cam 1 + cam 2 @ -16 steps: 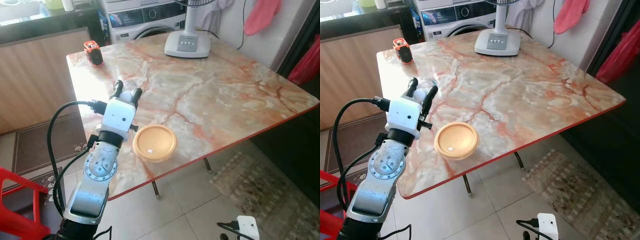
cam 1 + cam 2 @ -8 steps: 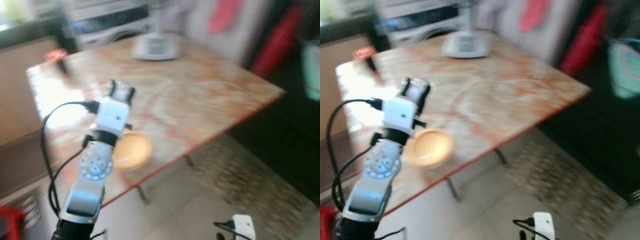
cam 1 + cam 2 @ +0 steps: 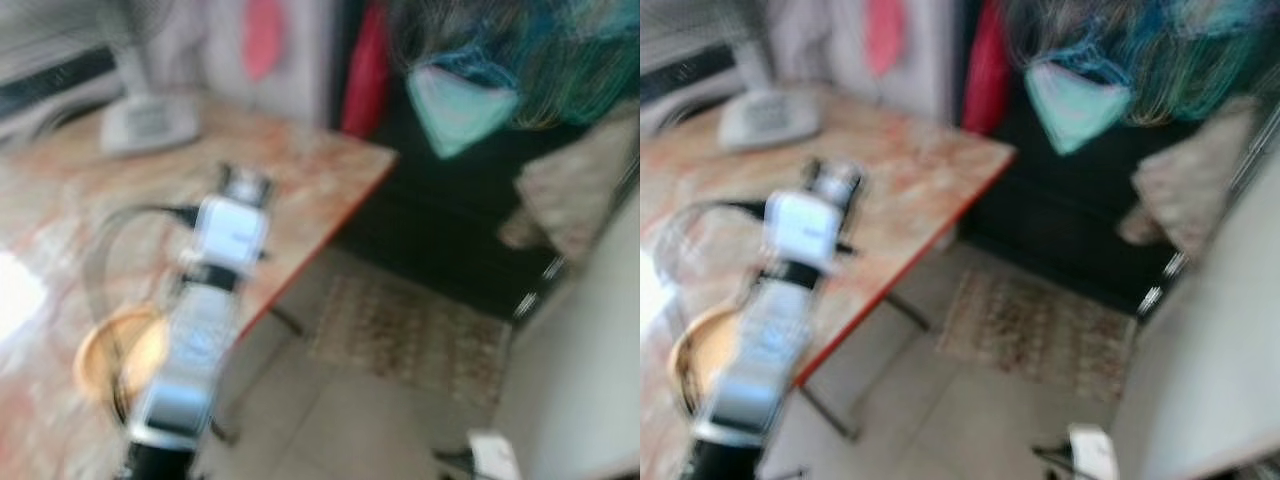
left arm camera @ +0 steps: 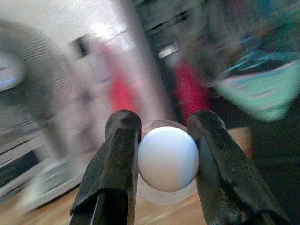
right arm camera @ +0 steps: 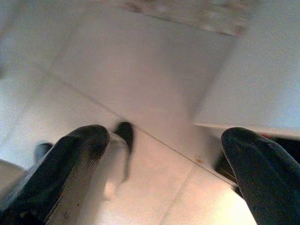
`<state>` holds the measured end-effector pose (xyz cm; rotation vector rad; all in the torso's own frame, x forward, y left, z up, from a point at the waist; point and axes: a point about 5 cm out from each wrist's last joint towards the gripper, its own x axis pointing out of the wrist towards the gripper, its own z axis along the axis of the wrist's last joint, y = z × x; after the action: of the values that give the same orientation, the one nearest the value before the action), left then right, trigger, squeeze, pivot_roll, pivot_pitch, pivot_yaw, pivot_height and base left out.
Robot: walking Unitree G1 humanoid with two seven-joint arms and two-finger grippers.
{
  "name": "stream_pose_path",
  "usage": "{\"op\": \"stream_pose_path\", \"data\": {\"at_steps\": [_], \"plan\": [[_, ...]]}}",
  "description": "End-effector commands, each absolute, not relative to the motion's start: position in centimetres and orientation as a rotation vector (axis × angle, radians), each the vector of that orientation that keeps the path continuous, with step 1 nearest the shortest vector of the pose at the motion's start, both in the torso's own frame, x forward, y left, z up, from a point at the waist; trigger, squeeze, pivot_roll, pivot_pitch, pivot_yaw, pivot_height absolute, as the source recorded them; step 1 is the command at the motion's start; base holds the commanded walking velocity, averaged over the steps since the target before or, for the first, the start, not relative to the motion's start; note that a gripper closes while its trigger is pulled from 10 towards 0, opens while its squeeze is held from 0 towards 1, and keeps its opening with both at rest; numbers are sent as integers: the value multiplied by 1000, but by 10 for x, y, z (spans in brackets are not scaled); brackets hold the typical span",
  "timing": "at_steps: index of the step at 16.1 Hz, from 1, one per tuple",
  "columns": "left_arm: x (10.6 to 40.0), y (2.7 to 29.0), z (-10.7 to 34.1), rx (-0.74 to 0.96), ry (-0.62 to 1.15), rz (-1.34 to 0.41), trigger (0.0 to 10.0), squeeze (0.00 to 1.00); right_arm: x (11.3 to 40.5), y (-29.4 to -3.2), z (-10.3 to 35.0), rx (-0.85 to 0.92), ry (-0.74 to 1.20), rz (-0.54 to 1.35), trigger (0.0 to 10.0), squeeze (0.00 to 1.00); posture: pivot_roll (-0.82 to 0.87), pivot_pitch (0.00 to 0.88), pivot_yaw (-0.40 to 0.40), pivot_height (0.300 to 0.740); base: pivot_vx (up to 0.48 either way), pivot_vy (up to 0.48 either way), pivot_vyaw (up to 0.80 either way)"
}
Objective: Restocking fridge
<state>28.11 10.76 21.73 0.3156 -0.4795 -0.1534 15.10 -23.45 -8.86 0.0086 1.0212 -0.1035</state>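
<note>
The frame was badly blurred. The left arm (image 3: 205,340) rose from six o'clock over the marble table (image 3: 300,170), its left gripper (image 3: 245,187) pointing toward twelve; its fingers held something round and white. An orange bowl (image 3: 110,355) sat at eight o'clock beside the arm. A fan base (image 3: 148,125) stood at eleven. A patterned rug (image 3: 410,325) lay toward four o'clock.
</note>
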Motion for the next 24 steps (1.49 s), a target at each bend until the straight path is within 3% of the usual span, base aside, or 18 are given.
{"op": "stream_pose_path", "data": {"at_steps": [1,8,21,24], "plan": [[280,114,226,341,-522,-131,10000,0,152,-227,-90,25,1022,-91,10000,0,27,17,34,740,0,0,0],[281,113,226,334,-523,-135,10000,0,152,-227,-90,28,1025,-86,10000,0,25,17,35,740,0,0,0],[281,112,225,333,-518,-135,10000,0,151,-227,-90,33,1025,-79,10000,0,25,18,35,740,0,-41,-800],[281,112,225,343,-518,-136,10000,0,152,-227,-90,33,1026,-78,10000,0,27,17,35,740,0,-370,-800]]}}
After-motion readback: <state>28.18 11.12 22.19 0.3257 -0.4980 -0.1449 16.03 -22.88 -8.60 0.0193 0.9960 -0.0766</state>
